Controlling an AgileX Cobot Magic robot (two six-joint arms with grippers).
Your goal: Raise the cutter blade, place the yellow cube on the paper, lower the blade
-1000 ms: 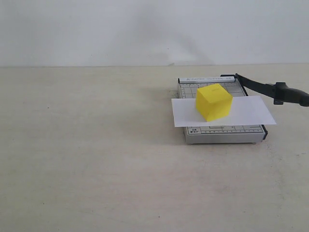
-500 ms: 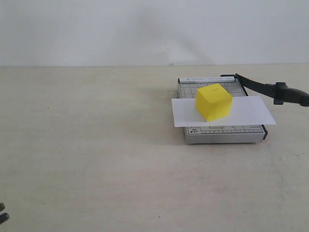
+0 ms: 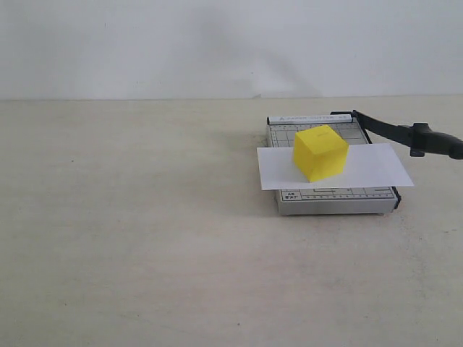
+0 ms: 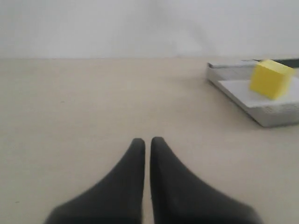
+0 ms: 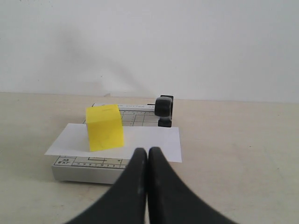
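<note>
Exterior view: a small grey gridded cutter base (image 3: 336,203) sits right of middle on a pale beige tabletop (image 3: 145,217); neither arm shows in this view.
Paper: one plain white rectangular sheet (image 3: 372,168) lies across the base and overhangs it on both sides.
Cube: the solid bright yellow cube (image 3: 320,152) rests on the sheet near its middle, turned a little off square.
Blade: the long thin black lever arm with a thick rounded handle (image 3: 394,132) runs from its hinge at the base's far right corner out past the right edge, and looks lifted clear of the paper.
Left gripper (image 4: 146,140): dark fingers pressed together on nothing, well above bare table, well apart from the cutter.
Right gripper (image 5: 146,150): fingers together and empty, facing the cutter's near edge without touching it.
Step in hand: the cube is placed, so judging by the raised lever, lowering the blade is what remains.
Next move: the right arm is the nearer one; it would need to reach the handle and press it down steadily without nudging the cube or sheet.
Count: one base, one blade, one sheet, one cube, two grippers.
</note>
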